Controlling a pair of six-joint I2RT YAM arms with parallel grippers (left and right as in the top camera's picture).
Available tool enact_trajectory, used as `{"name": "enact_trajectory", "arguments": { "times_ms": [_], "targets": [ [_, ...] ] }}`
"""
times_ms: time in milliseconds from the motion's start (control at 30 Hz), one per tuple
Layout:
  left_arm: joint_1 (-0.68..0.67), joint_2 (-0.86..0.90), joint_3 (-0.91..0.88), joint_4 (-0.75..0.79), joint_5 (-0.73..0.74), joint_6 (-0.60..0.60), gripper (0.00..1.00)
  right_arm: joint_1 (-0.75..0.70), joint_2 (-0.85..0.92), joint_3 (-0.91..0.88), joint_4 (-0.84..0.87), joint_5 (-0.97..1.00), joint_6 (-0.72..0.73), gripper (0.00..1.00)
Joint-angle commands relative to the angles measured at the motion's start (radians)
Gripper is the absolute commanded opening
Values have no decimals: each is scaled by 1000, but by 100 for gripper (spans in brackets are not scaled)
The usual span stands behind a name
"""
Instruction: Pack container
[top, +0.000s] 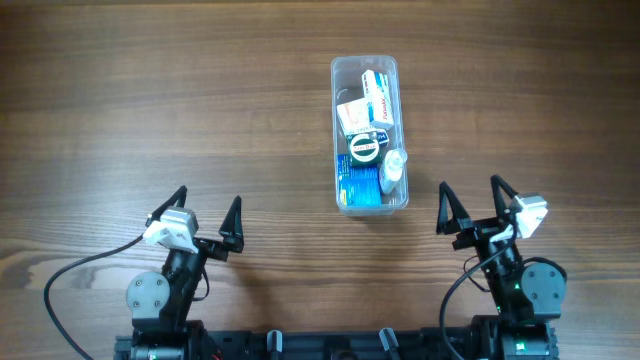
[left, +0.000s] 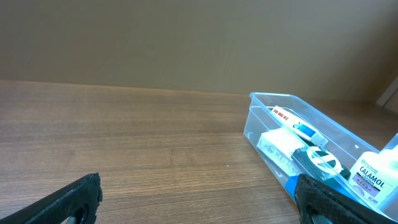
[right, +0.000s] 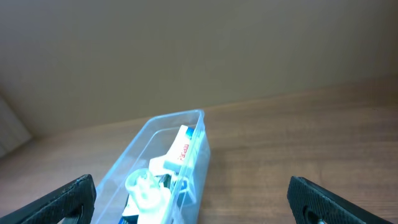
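The clear plastic container (top: 337, 130) lies lengthwise on the wooden table, right of centre. Inside it I see white boxes, a round green-and-black tin (top: 365, 148), a blue pack and a small white bottle (top: 394, 166). My left gripper (top: 207, 212) rests near the front left, open and empty, well apart from the tub. My right gripper (top: 470, 203) rests at the front right, also open and empty. In the left wrist view the container (left: 261, 121) shows at the right with a bottle labelled Calamol (left: 368, 176). In the right wrist view the container (right: 197, 147) lies ahead on the left.
Bare wooden tabletop (top: 160, 100) surrounds the tub on all sides. The arm bases and a black cable (top: 75, 270) sit along the front edge. A plain wall (left: 186, 43) stands behind the table.
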Motion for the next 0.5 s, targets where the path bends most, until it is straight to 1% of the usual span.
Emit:
{"name": "enact_trajectory", "arguments": {
  "times_ms": [0,67,133,200,267,333,433,467],
  "targets": [
    [-6,-10,-5,-1,-3,12,100,-6,-39,-51,12,10,2,100],
    [-6,-10,-5,-1,-3,12,100,-6,-62,-60,23,73,45,100],
    [-6,-10,-5,-1,-3,12,100,-6,-93,-60,39,98,39,100],
    [-6,-10,-5,-1,-3,12,100,-15,-103,-60,85,104,-20,100],
    [-6,-10,-5,-1,-3,12,100,-32,-103,-60,101,101,-46,100],
    [-6,-10,-5,-1,-3,12,100,-59,-103,-60,82,100,-44,100],
    [-6,-10,-5,-1,-3,12,100,-84,-103,-60,-5,89,-37,100],
    [-6,-10,-5,-1,-3,12,100,-87,-103,-60,-10,90,-37,100]
  ]
}}
